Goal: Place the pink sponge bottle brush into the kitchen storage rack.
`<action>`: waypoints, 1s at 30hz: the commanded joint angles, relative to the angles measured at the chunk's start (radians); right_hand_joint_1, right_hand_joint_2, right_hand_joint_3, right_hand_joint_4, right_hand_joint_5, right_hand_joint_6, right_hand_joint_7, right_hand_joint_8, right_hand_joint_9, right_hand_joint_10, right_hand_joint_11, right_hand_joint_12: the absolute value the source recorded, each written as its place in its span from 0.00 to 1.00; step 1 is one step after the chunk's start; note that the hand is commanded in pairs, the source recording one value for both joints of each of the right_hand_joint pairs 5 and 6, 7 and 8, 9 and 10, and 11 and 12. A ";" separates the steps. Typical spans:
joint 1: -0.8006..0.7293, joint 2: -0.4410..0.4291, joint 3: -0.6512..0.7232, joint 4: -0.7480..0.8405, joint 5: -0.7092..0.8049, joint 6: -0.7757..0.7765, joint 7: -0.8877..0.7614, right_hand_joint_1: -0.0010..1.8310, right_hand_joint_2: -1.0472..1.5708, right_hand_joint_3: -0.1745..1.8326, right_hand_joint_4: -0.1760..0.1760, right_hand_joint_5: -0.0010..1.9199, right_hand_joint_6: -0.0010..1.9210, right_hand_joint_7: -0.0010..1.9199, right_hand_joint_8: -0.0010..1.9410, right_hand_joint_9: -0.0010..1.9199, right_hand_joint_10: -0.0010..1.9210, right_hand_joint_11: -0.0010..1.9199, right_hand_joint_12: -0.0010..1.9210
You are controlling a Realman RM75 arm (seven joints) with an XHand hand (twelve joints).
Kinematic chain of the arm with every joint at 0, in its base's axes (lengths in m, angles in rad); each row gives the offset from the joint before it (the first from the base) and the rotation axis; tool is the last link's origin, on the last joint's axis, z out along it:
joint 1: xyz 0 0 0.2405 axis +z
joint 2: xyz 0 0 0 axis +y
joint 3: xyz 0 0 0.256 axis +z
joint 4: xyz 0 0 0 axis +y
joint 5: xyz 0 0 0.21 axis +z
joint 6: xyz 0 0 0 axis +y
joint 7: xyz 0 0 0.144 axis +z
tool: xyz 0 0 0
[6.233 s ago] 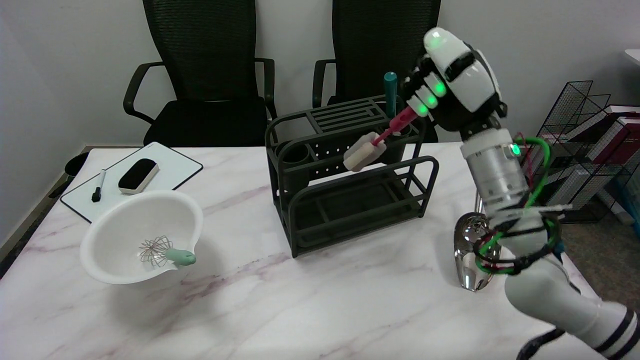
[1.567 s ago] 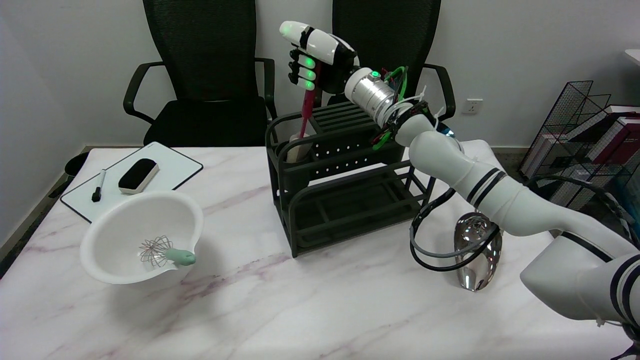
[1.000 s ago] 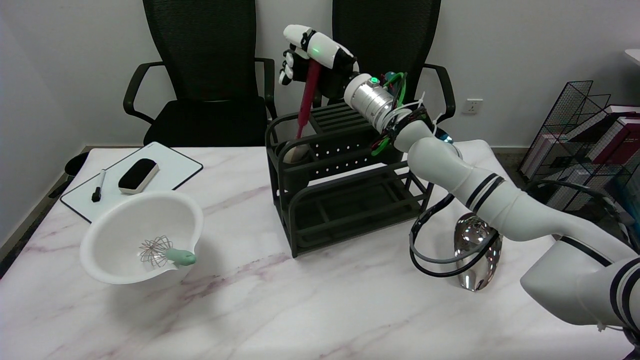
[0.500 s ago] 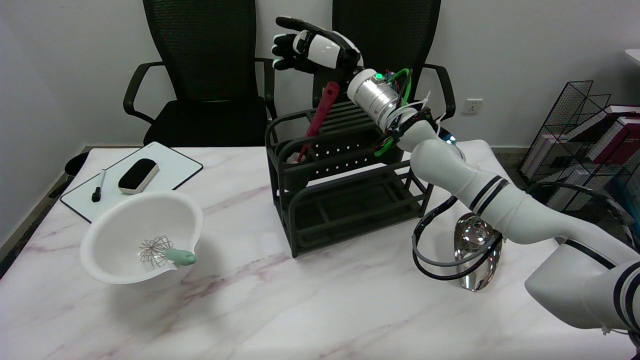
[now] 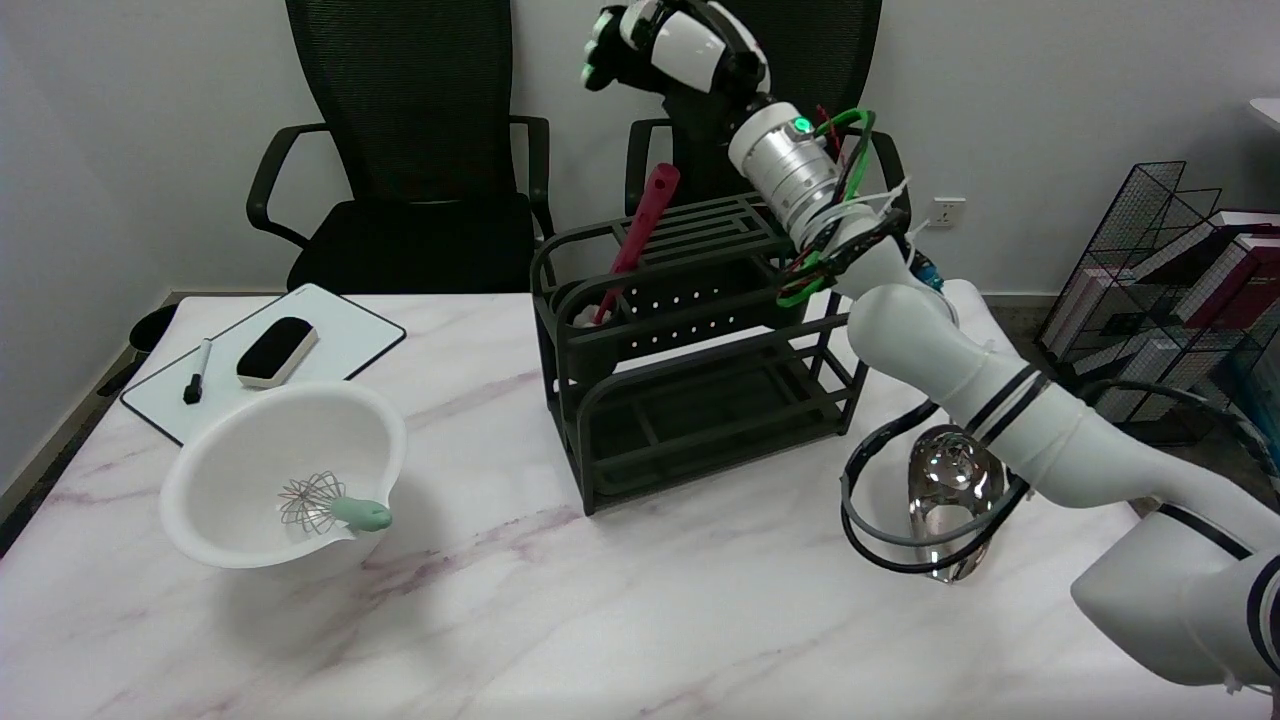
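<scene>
The pink sponge bottle brush (image 5: 640,232) stands in the round holder at the left end of the dark kitchen storage rack (image 5: 700,350). Its red-pink handle leans up and to the right, and its sponge head is mostly hidden inside the holder. My right hand (image 5: 672,40) is high above the rack, up and to the right of the handle's tip, well apart from it. The hand holds nothing; its fingers point left, away from the brush.
A white bowl (image 5: 250,430) with a green-handled whisk (image 5: 330,502) sits at front left. A whiteboard (image 5: 330,340) with an eraser and marker lies behind it. A shiny metal object (image 5: 950,500) stands at right under my arm. Two black chairs stand behind the table.
My hand carried the brush to the rack's left holder, lowered its sponge in, let go, then rose up and to the right. The brush handle tipped to lean right.
</scene>
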 commanded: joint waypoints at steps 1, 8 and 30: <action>-0.265 0.050 0.127 0.306 -0.034 0.229 -0.064 0.55 0.76 0.71 0.50 0.44 0.44 0.65 0.64 0.65 0.65 0.62 0.62; -0.472 0.052 0.129 0.422 -0.088 0.339 -0.071 0.53 0.77 0.73 0.50 0.46 0.46 0.67 0.66 0.68 0.68 0.64 0.64; -0.908 0.013 0.098 0.359 -0.401 0.831 -0.062 0.52 0.80 0.74 0.50 0.49 0.49 0.69 0.68 0.76 0.76 0.76 0.76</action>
